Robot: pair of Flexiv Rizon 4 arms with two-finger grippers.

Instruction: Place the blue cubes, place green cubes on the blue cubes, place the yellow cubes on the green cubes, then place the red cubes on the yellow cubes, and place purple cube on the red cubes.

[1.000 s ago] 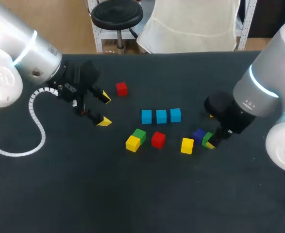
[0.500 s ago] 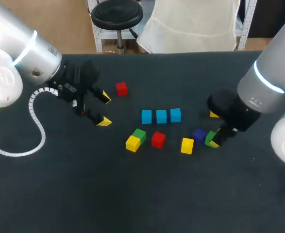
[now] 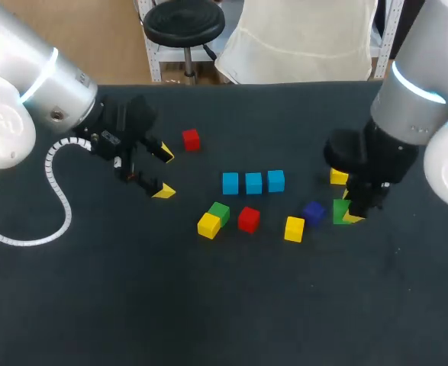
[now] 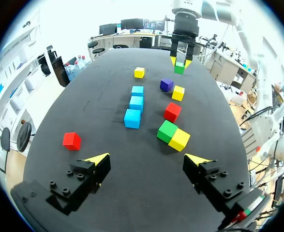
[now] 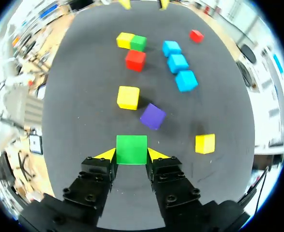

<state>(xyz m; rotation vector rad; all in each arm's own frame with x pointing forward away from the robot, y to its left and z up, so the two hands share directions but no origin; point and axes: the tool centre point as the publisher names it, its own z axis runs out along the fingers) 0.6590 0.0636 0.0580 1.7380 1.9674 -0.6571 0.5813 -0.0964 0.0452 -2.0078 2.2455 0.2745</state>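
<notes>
Right gripper (image 5: pixel 131 155) pinching green cube (image 5: pixel 131 148) just right of purple cube (image 5: pixel 153 116) — left gripper (image 4: pixel 146 160) spread, empty, at left near a red cube (image 4: pixel 71 140).

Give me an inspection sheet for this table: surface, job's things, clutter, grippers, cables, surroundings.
Surface: dark table, no stack begun.
Job's things: three blue cubes in a row; green cube touching a yellow cube; two other yellow cubes, two red cubes, purple cube apart.
Clutter: nothing seen.
Grippers: left gripper open, empty; right gripper shut on second green cube.
Cables: white coiled cable by left arm.
Surroundings: black stool, white rack and pale cloth-covered thing beyond the table.
</notes>
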